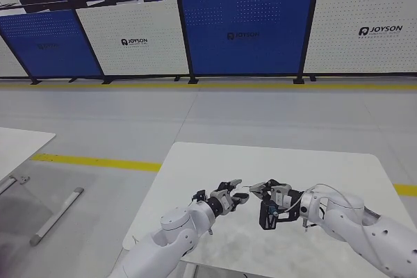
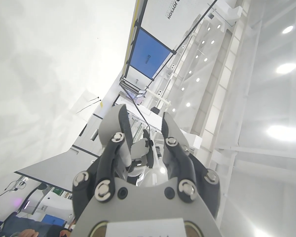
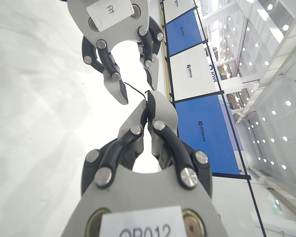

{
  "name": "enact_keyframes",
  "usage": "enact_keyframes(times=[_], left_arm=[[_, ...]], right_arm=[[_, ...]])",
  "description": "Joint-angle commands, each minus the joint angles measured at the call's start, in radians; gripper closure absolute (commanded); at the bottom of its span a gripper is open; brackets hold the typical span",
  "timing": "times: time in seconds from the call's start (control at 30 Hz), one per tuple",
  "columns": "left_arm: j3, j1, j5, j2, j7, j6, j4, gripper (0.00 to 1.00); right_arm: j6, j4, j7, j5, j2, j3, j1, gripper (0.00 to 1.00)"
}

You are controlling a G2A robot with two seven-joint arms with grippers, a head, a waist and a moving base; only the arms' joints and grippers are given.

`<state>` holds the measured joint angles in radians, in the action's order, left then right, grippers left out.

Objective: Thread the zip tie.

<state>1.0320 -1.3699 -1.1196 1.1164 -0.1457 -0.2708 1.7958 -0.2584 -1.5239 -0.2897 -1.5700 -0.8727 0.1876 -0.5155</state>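
A thin black zip tie (image 3: 135, 90) is pinched in my right gripper (image 3: 148, 101), which is shut on it, and a short end sticks out past the fingertips. That free end lies between the spread fingers of my left gripper (image 3: 138, 94), close to one finger (image 3: 118, 92), and I cannot tell whether it touches. In the top view the left gripper (image 1: 238, 193) and the right gripper (image 1: 260, 189) face each other tip to tip above the white table (image 1: 299, 160), with the zip tie (image 1: 250, 186) between them. The left wrist view shows my open left gripper (image 2: 143, 112) with the tie (image 2: 141, 114) running between its fingers.
Bare table top lies on all sides of the grippers, and its near edge is well below them. A second white table (image 1: 14, 146) stands off to the left across the floor. Blue and white panels (image 1: 243, 35) line the back.
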Motion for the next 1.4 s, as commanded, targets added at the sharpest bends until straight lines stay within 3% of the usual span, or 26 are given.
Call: enact_keyframes(times=[0.0, 0.2, 0.27, 0.9, 1.0, 1.03, 1.07, 1.1, 1.27, 1.37], left_arm=[[0.001, -0.001, 0.003, 0.001, -0.001, -0.001, 0.000, 0.67], [0.003, 0.000, 0.006, 0.006, 0.001, -0.005, -0.004, 0.95], [0.003, 0.002, 0.005, 0.007, 0.002, -0.005, -0.007, 1.00], [0.007, -0.008, 0.040, 0.019, 0.013, -0.008, -0.004, 1.00], [0.009, -0.010, 0.046, 0.020, 0.013, -0.009, -0.007, 1.00], [0.009, -0.010, 0.050, 0.021, 0.012, -0.007, -0.008, 1.00], [0.009, -0.010, 0.055, 0.021, 0.009, -0.004, -0.009, 1.00], [0.009, -0.010, 0.060, 0.022, 0.006, 0.001, -0.012, 1.00], [-0.002, -0.007, 0.135, 0.027, -0.021, 0.045, -0.026, 1.00], [-0.020, -0.012, 0.251, 0.028, -0.049, 0.094, -0.032, 1.00]], right_arm=[[0.000, 0.000, 0.000, 0.000, 0.000, 0.000, 0.000, 1.00], [0.000, 0.000, 0.000, 0.000, 0.000, 0.000, 0.000, 1.00], [0.000, 0.000, 0.000, 0.000, 0.000, 0.000, 0.000, 1.00], [0.002, -0.004, 0.012, 0.000, -0.001, 0.015, -0.019, 1.00], [-0.011, -0.007, 0.014, 0.000, 0.000, 0.035, -0.031, 0.31], [-0.014, -0.009, 0.014, 0.000, 0.000, 0.040, -0.034, 0.15], [-0.014, -0.010, 0.015, 0.000, 0.001, 0.046, -0.037, 0.05], [-0.014, -0.014, 0.015, 0.000, 0.003, 0.052, -0.042, 0.00], [-0.013, -0.028, -0.012, 0.000, 0.022, 0.082, -0.067, 0.00], [0.008, -0.027, -0.082, 0.036, 0.045, 0.131, -0.109, 0.00]])
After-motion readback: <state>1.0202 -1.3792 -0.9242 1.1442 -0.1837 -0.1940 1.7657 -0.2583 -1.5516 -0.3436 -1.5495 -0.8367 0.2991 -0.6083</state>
